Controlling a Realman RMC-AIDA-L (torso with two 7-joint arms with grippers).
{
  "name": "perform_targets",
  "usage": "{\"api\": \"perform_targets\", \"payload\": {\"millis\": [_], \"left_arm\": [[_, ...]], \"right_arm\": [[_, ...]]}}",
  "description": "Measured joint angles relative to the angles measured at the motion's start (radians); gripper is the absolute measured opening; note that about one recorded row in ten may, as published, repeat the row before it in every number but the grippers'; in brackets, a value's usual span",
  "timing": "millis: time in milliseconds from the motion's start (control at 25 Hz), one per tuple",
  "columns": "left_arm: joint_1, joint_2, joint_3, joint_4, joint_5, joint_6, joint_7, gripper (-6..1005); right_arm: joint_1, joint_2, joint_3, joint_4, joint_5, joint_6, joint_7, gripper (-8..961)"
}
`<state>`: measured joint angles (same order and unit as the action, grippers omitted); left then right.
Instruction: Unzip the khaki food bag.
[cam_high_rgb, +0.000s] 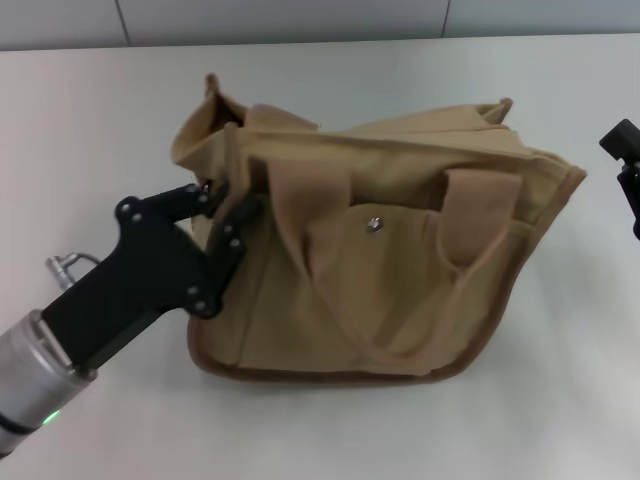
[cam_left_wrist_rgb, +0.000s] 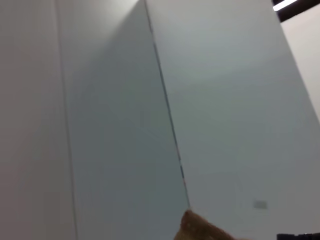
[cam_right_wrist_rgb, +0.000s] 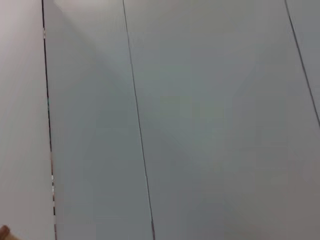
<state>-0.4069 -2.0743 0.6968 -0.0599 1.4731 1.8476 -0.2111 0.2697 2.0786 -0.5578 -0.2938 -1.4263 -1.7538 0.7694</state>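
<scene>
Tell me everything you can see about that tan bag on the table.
The khaki food bag is a boxy tan canvas tote lying tilted on the white table. It has two wide webbing handles, a front pocket with a silver snap and brown piping round its base. The left gripper is at its left end, fingers against the fabric. The top looks slack and rumpled.

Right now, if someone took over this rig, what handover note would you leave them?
Left gripper: at the left end of the boxy tan canvas food bag, fingers against the fabric by the top edge; grip unclear.
Right gripper: parked at the table's right edge, clear of the bag.
Bag: on the white table, front pocket with silver snap facing the camera.
Done: cannot tell whether the zipper has moved.
Left: confirm hold, then unzip the top.
</scene>
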Motion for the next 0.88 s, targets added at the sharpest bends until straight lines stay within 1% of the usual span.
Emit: {"api": "perform_targets", "payload": {"millis": [80, 200, 280, 360, 480, 560, 600, 640, 800, 840, 880], "left_arm": [[0.006, 0.0, 0.0, 0.006, 0.0, 0.004, -0.006, 114], [0.039, 0.002, -0.006, 0.058, -0.003, 0.041, -0.086, 143], [0.045, 0.002, -0.011, 0.075, -0.004, 0.054, -0.118, 162], [0.05, 0.003, -0.015, 0.088, -0.004, 0.068, -0.136, 181], [0.067, 0.005, -0.026, 0.128, -0.004, 0.112, -0.184, 291], [0.079, 0.005, -0.036, 0.163, -0.004, 0.138, -0.227, 364], [0.09, 0.005, -0.041, 0.202, -0.004, 0.15, -0.27, 401], [0.09, 0.005, -0.041, 0.202, -0.004, 0.15, -0.27, 444], [0.111, 0.006, -0.041, 0.258, -0.005, 0.157, -0.312, 616], [0.117, 0.007, -0.036, 0.279, -0.005, 0.16, -0.321, 669], [0.117, 0.007, -0.036, 0.279, -0.005, 0.16, -0.321, 721]], "right_arm": [[-0.004, 0.0, -0.001, -0.01, -0.002, -0.007, 0.001, -1], [-0.004, 0.001, -0.004, -0.011, -0.002, -0.008, 0.002, 0], [-0.004, 0.001, -0.004, -0.01, -0.003, -0.008, 0.002, 107], [-0.004, 0.001, -0.004, -0.01, -0.003, -0.009, 0.002, 159], [-0.004, 0.001, -0.002, -0.01, -0.003, -0.019, 0.002, 236], [-0.004, 0.001, -0.001, -0.01, -0.003, -0.025, 0.002, 257], [-0.004, 0.001, 0.0, -0.01, -0.003, -0.047, 0.0, 268], [-0.004, 0.001, 0.0, -0.01, -0.003, -0.047, 0.0, 279], [-0.01, 0.001, -0.001, -0.01, -0.003, -0.128, -0.006, 338], [-0.01, 0.001, -0.001, -0.01, -0.003, -0.128, -0.006, 356], [-0.014, 0.0, -0.009, -0.015, -0.009, -0.16, -0.006, 375]]}}
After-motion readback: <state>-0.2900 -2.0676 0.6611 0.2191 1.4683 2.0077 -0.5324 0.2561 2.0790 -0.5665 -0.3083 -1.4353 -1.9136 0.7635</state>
